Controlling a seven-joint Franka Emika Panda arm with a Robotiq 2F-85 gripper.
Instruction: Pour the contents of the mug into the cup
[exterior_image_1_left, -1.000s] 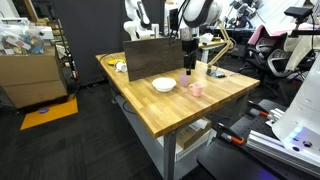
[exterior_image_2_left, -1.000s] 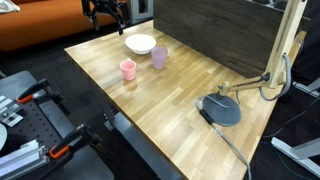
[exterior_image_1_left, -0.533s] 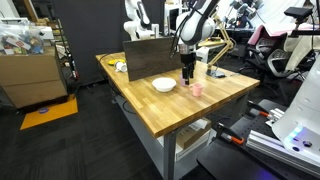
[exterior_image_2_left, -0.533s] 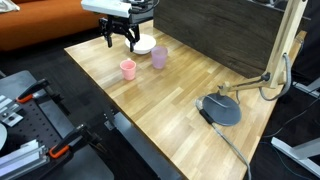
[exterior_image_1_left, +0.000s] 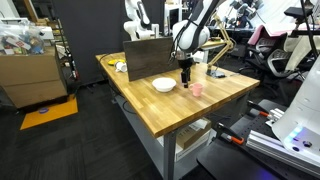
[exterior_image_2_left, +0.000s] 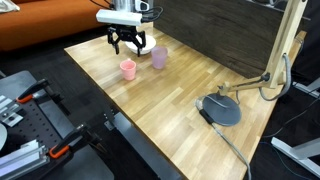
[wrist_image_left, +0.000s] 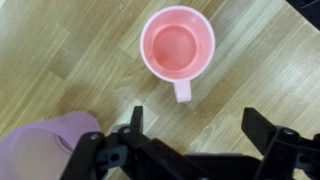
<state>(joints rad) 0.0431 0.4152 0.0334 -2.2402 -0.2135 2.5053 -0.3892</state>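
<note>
The small pink mug (wrist_image_left: 177, 46) stands upright on the wooden table, its handle pointing toward my gripper; it also shows in both exterior views (exterior_image_2_left: 128, 69) (exterior_image_1_left: 197, 90). The pale lilac cup (wrist_image_left: 45, 146) stands close beside it, at the lower left of the wrist view, and shows in an exterior view (exterior_image_2_left: 159, 57). My gripper (wrist_image_left: 198, 125) is open and empty, hovering above the table just short of the mug, with the lilac cup next to one finger. In an exterior view the gripper (exterior_image_2_left: 129, 46) hangs over the mug and cup.
A wide white bowl (exterior_image_1_left: 164, 84) sits near the cups, partly hidden behind the gripper in an exterior view. A dark wooden board (exterior_image_2_left: 215, 35) stands along the table's back. A desk lamp with round grey base (exterior_image_2_left: 220, 109) stands on the table.
The gripper has moved down and a little sideways, to right above the pink mug and lilac cup. Mug, cup and bowl have not moved.
</note>
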